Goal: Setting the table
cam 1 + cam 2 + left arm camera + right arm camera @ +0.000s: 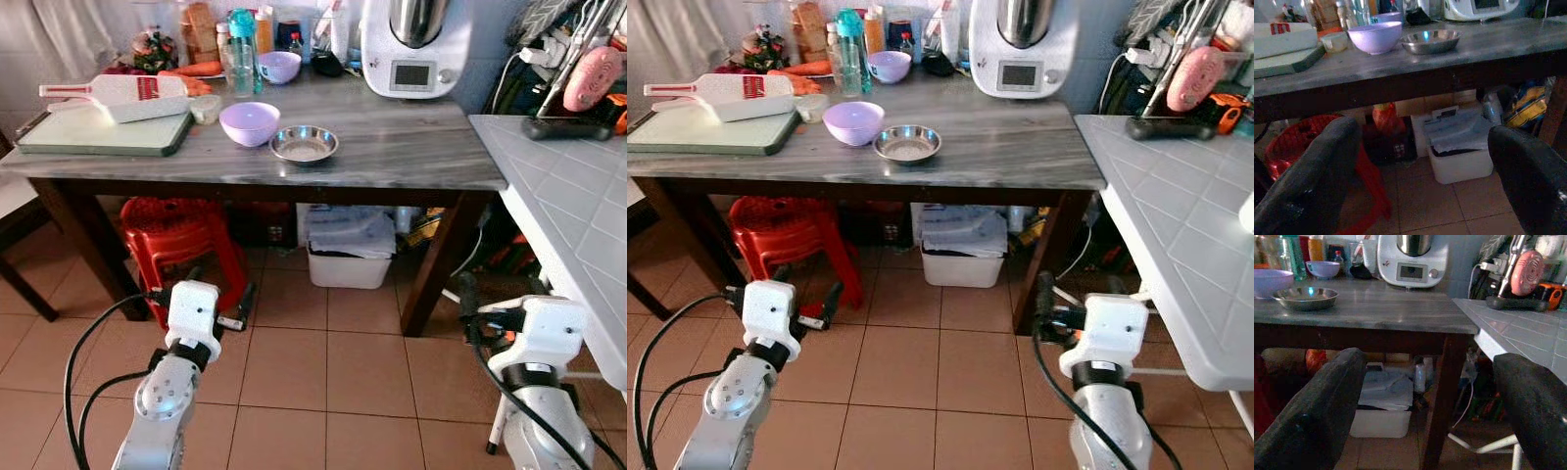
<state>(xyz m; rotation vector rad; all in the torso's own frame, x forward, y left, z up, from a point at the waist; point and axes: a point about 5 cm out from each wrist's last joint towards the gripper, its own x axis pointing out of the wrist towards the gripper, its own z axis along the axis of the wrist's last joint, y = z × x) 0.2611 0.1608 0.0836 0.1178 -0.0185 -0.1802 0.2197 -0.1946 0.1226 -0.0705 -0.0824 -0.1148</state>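
The lilac bowl (250, 122) and the steel dish (304, 144) sit touching near the front edge of the grey tabletop (392, 147), left of centre. I judge I'm at the approach step: nothing is picked up. My left gripper (1422, 161) and right gripper (1430, 396) are held a little above tabletop height, in front of the table, jaws wide apart and empty. Next I'd bring an arm over the edge. A cutting board (103, 130) lies far left, a kitchen machine (411, 44) behind; the white side table (578, 215) crowds my right.
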